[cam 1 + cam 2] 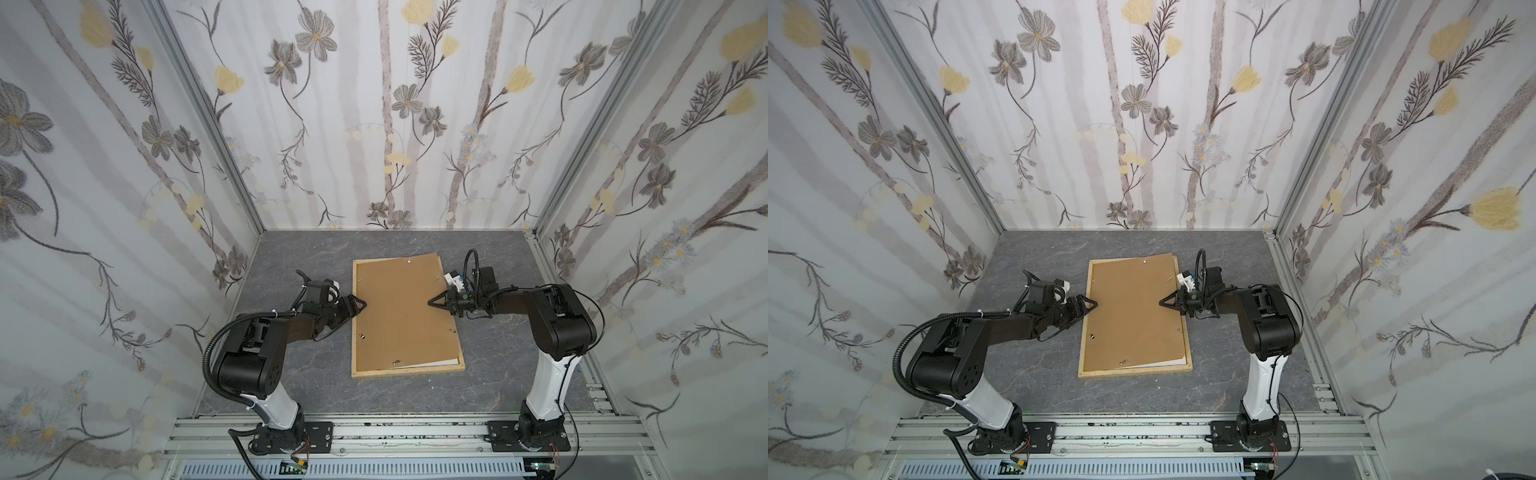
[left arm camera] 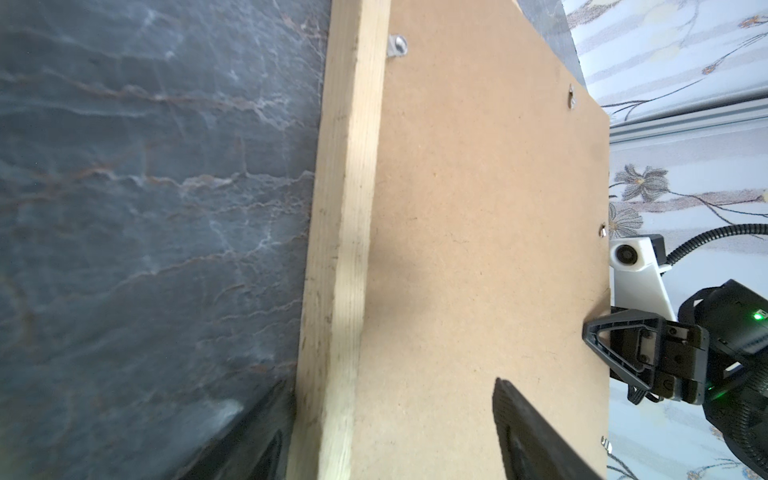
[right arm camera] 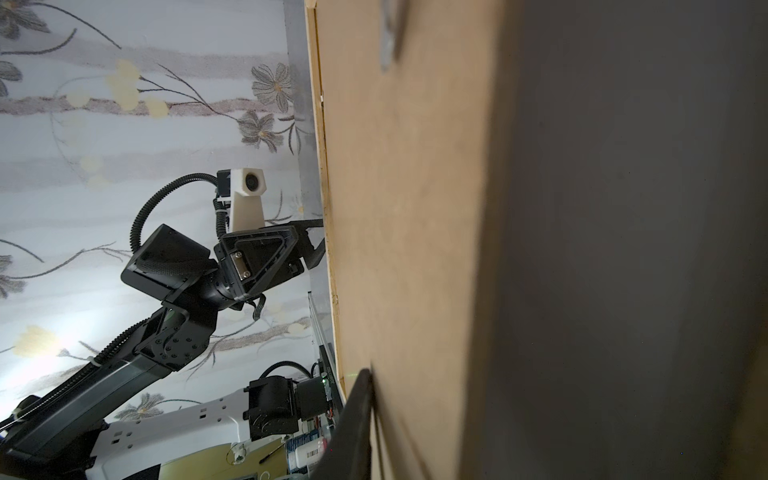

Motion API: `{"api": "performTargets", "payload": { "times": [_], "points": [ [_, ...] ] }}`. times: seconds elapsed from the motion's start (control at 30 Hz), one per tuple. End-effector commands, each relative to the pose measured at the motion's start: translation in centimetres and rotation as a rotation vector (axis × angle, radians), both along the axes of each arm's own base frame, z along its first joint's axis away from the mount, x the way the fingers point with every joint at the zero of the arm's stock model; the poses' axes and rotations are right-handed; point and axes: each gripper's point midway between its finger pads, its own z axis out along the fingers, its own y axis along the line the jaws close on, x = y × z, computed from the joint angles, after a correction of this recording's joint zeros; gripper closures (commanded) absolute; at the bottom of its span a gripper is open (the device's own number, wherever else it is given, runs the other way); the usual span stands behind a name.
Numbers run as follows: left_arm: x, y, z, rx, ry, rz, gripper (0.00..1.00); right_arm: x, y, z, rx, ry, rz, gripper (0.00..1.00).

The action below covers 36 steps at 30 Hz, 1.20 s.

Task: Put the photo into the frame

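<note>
Frame (image 1: 407,372) lies flat on the table (image 1: 291,374), skewed brown backing (image 1: 399,307) on top. Left fingers (image 2: 519,419) are spread astride its edge. Right fingers (image 2: 619,320) sit opposite, nearly closed on the backing's edge. A white sliver beneath is likely the photo (image 1: 434,363). Best to square the backing gently.

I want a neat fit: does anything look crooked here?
Yes. The brown backing panel lies twisted on the frame: its far right corner overhangs the rail, and a white sliver shows near the front.
</note>
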Motion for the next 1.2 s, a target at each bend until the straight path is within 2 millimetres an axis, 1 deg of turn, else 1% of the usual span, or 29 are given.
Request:
{"api": "performTargets", "payload": {
  "times": [0.0, 0.07, 0.37, 0.57, 0.63, 0.7, 0.77, 0.8, 0.93, 1.0, 1.1, 1.17],
  "points": [
    [0.0, -0.6, 0.7, -0.033, -0.003, -0.021, 0.22, -0.5, -0.4, -1.4, -0.075, 0.031, -0.003, 0.73],
    [0.0, -0.6, 0.8, -0.03, -0.003, -0.019, 0.21, -0.5, -0.6, -1.4, -0.096, 0.021, -0.004, 0.7],
    [0.1, -0.2, 0.7, -0.008, 0.002, -0.011, 0.2, -0.2, -1.2, -1.9, -0.161, 0.012, -0.016, 0.65],
    [0.2, 0.1, 0.9, 0.011, -0.003, -0.003, 0.19, 0.5, -2.2, -1.9, -0.288, -0.007, -0.044, 0.56],
    [0.2, 0.2, 0.9, 0.016, -0.004, 0.001, 0.2, 0.8, -2.7, -1.7, -0.342, -0.017, -0.062, 0.41],
    [0.3, 0.4, 0.9, 0.018, -0.005, 0.005, 0.19, 1.0, -3.3, -1.6, -0.395, -0.025, -0.078, 0.3],
    [0.3, 0.6, 0.9, 0.021, -0.005, 0.011, 0.19, 1.2, -3.9, -1.3, -0.446, -0.037, -0.093, 0.08],
    [0.3, 0.7, 0.9, 0.024, -0.005, 0.014, 0.19, 1.2, -4.2, -1.2, -0.477, -0.041, -0.102, 0.0],
    [0.4, 1.2, 1.2, 0.027, -0.013, 0.024, 0.19, 1.5, -5.3, -0.3, -0.571, -0.07, -0.129, 0.0],
    [0.4, 1.5, 1.4, 0.027, -0.016, 0.033, 0.19, 1.7, -5.5, 0.7, -0.6, -0.096, -0.139, 0.0],
    [0.5, 1.8, 1.7, 0.027, -0.023, 0.039, 0.19, 1.8, -5.5, 2.1, -0.618, -0.134, -0.141, 0.0],
    [0.4, 2.0, 1.6, 0.028, -0.02, 0.044, 0.19, 1.7, -5.3, 2.5, -0.626, -0.141, -0.127, 0.0]
  ]
}}
